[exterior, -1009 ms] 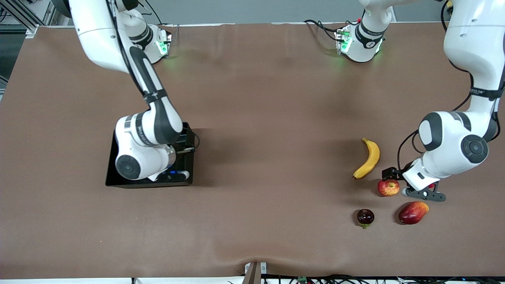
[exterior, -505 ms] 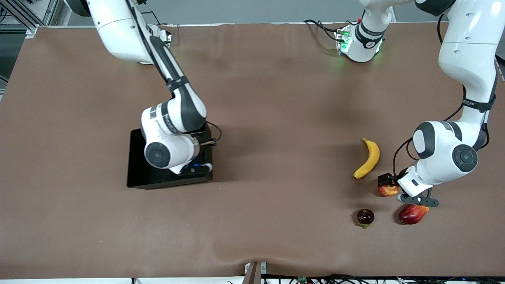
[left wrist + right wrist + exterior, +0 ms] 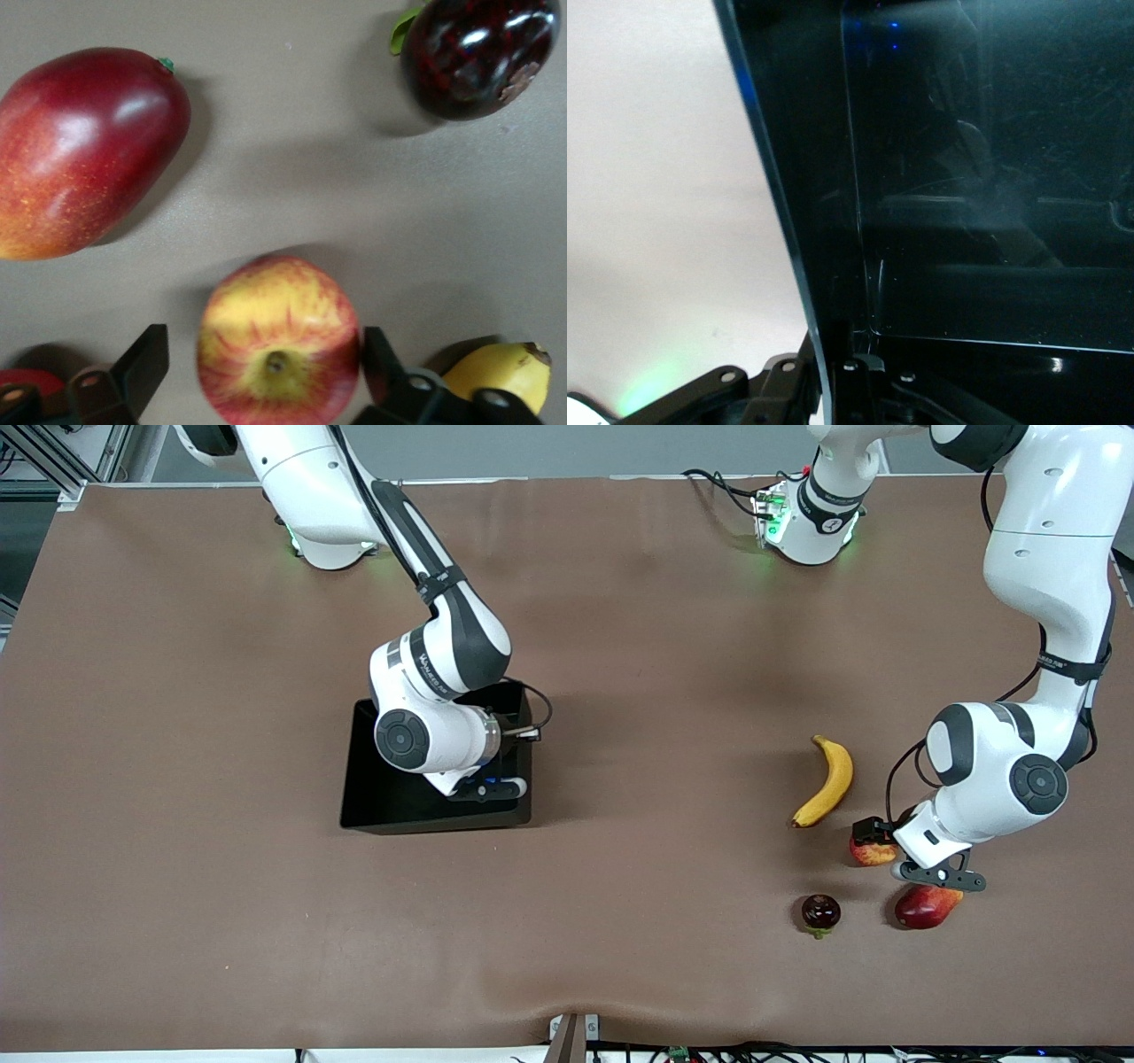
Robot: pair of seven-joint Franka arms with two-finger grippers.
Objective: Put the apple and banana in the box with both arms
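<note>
— Two changes logged. Item one: the box (image 3: 390,815), gripped at its wall by the right gripper (image 3: 833,354), fingers pinched on the rim, has slid along the table toward the fruit.

— And the left arm's end?

— Item two: left gripper (image 3: 266,372) has sunk around the apple (image 3: 277,341), fingers spread either side, not yet pinching. Wrist bent low. The banana (image 3: 828,781) lies untouched just beside, farther from the front camera. Likely: box comes closer, apple gets grasped.
</note>
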